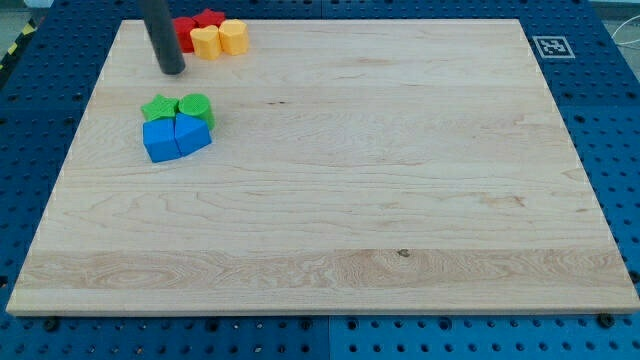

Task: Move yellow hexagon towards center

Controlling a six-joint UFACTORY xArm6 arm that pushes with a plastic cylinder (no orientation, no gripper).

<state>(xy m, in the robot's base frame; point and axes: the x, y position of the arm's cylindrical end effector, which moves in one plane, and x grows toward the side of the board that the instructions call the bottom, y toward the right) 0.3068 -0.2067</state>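
Nothing is done yet: the yellow hexagon (233, 37) sits at the table's (400, 200) top-left edge, far from center. We have no gripper; my tip (172, 70) rests left of it.

Pale, smooth wooden board (350, 180) with visible grain; matt dark rod (163, 40).

Yellow hexagon (233, 37) hemmed on view's left by second yellow block (205, 42) and red blocks (190, 27); my tip (172, 71) just beyond those. View's right and bottom open (bare board (400, 180)).
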